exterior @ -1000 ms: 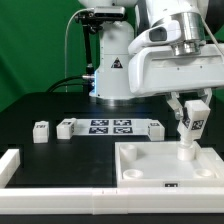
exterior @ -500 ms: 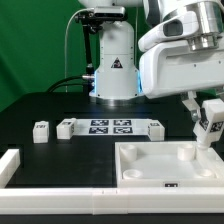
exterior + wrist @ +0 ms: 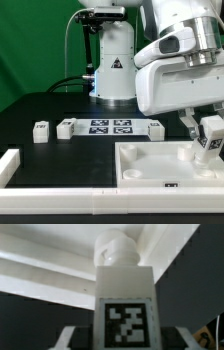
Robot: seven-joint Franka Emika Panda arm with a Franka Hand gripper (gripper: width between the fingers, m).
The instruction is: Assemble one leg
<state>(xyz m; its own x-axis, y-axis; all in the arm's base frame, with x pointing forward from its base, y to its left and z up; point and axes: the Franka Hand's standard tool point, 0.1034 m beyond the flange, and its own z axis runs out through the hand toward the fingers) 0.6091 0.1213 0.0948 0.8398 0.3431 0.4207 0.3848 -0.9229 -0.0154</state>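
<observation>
My gripper (image 3: 207, 131) is shut on a leg (image 3: 210, 137), a small white peg-like block with a black-and-white tag. It holds the leg tilted just above the near right corner of the large white tabletop (image 3: 150, 170), at the exterior view's right. In the wrist view the leg (image 3: 123, 286) points away from the camera between my fingers (image 3: 70, 336), its tag facing the lens and its rounded tip over white tabletop edges (image 3: 40, 277). Whether the tip touches the tabletop I cannot tell.
Three more white legs lie on the black table: two at the exterior view's left (image 3: 41, 131) (image 3: 66, 127) and one (image 3: 157, 127) right of the marker board (image 3: 110, 126). A white fence (image 3: 20, 165) borders the front. The robot base (image 3: 112, 70) stands behind.
My gripper has carried the leg toward the exterior view's right, out to the tabletop's near right corner, and the leg now tilts more.
</observation>
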